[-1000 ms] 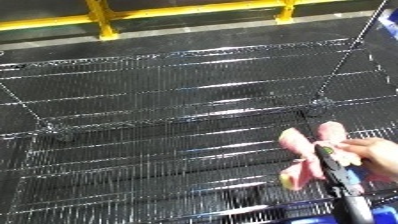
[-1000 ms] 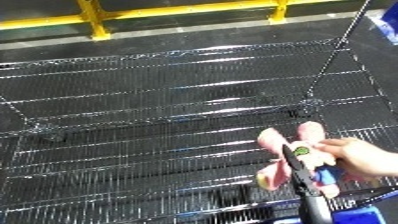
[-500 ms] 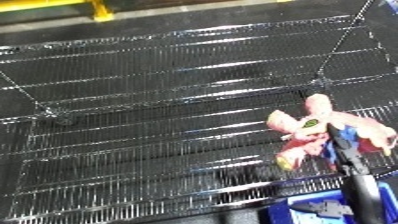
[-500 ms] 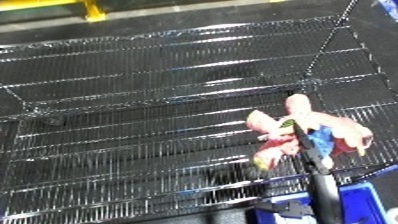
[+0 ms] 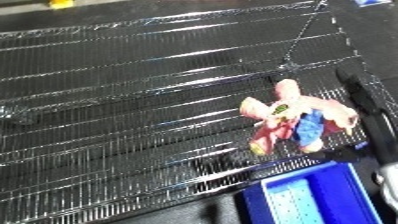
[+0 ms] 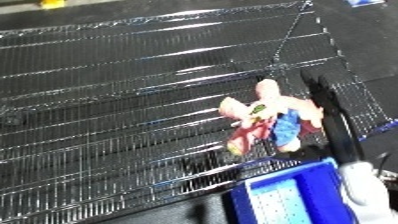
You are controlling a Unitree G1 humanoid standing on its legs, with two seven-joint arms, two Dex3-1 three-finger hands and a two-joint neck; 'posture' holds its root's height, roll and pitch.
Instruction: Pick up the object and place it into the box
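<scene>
While the toy [image 5: 298, 117] sat low at my right side a second ago, half behind my hand over the wire shelf [image 5: 133, 100], it now lies on the shelf's near right corner, and the blue bin [image 5: 311, 197] has come more fully into sight just below and in front of it. Much of that shift is my head turning and tilting down, since the whole shelf has swung in the picture too, and the toy has stayed at the same place on the shelf. I judge the toy is not yet grasped or lifted: what is left is to grasp it, lift it, bring it across the rim and let go.

My right hand [image 6: 327, 107] shows as a dark bar rising beside the toy, clear of its right side. Its fingers are not set round the toy; it is lying on the wires, not carried. My left hand is out of sight.

The toy is a small soft figure, mostly pink, with limbs sticking out at several angles, a blue patch on its lower middle, a yellow-green spot near the chest and a yellowish tip on its lowest limb. It looks limp, so it could snag on the rim.
</scene>
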